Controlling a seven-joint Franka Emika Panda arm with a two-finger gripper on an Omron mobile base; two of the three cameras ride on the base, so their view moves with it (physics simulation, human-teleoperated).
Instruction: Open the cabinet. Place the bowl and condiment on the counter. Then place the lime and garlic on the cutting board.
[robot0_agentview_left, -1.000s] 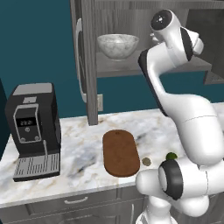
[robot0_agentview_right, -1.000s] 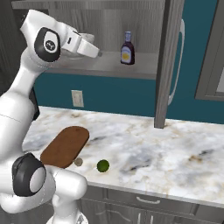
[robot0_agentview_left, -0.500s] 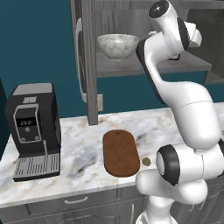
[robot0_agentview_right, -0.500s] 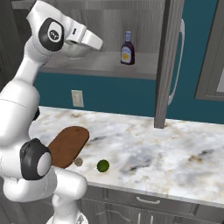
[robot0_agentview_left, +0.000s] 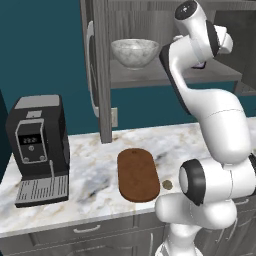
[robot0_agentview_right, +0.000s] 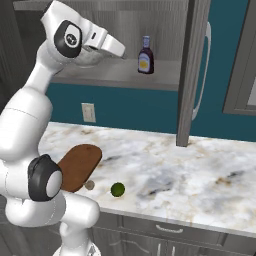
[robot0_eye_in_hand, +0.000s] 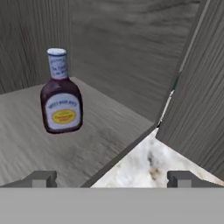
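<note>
Condiment (robot0_eye_in_hand: 61, 97): dark purplish bottle, pale cap, upright on shelf (robot0_eye_in_hand: 26, 144).

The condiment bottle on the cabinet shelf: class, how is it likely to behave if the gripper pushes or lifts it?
The condiment bottle stands upright, taller than its base is wide, so a push near its pale cap would probably tip it. Its round body could then roll along the shelf. It looks rigid and glossy, so it may be a little slippery under the open gripper.

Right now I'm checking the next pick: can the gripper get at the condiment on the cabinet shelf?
Probably yes. The cabinet doors stand open, the gripper is open, and the condiment stands upright alone on the shelf ahead, nothing between them.
</note>
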